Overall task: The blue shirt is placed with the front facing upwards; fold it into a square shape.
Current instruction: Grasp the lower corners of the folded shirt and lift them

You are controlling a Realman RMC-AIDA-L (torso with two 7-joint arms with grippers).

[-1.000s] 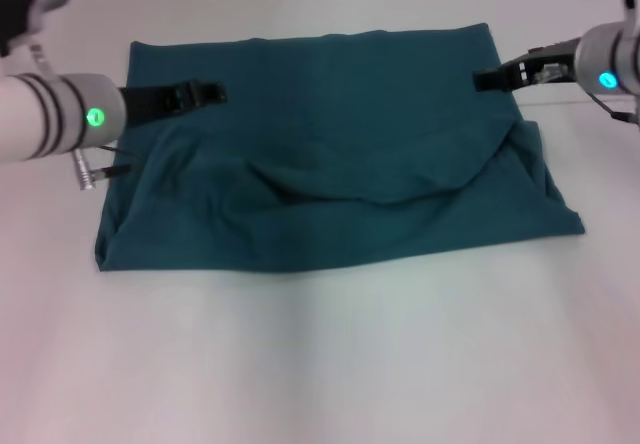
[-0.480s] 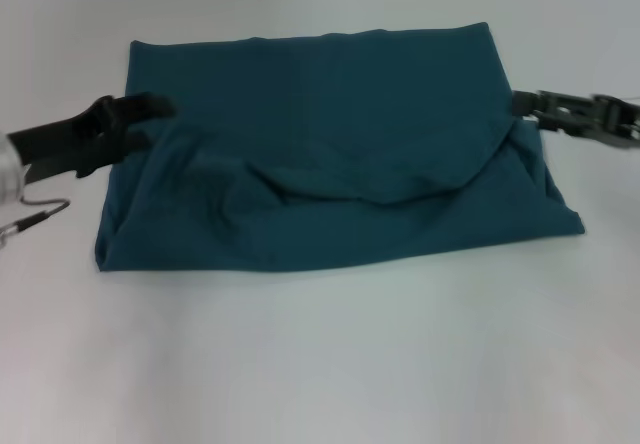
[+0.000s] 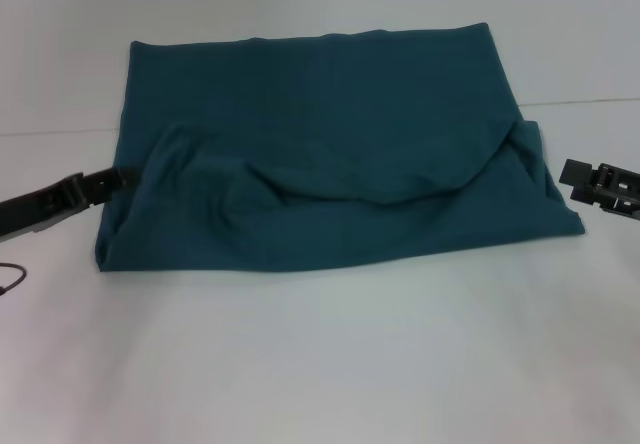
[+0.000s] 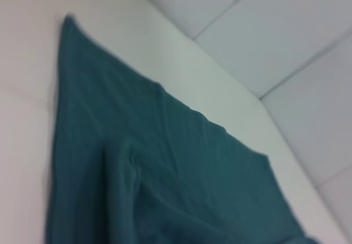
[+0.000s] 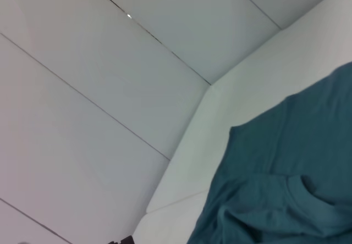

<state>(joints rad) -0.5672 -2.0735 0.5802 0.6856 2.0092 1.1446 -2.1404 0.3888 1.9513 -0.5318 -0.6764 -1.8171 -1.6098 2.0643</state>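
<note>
The blue shirt [image 3: 330, 154] lies on the white table [image 3: 320, 364] folded into a wide rectangle, plain teal side up. A curved fold edge crosses its middle, and the near layer is rumpled. My left gripper [image 3: 112, 177] hovers over the shirt's left edge, its tip well above the cloth. My right gripper [image 3: 590, 181] hovers just off the shirt's right edge, apart from it. The left wrist view shows the blue shirt [image 4: 165, 161] from the side with a raised crease. In the right wrist view the blue shirt [image 5: 286, 189] fills the lower corner.
A thin dark cable [image 3: 10, 279] loops at the far left of the table. A faint seam [image 3: 580, 101] runs across the table behind the shirt. White wall panels [image 5: 137, 62] rise beyond the table's edge.
Both grippers have pulled away from the shirt's upper part, moving outward and toward the table's near side. The shirt lies as it did.
</note>
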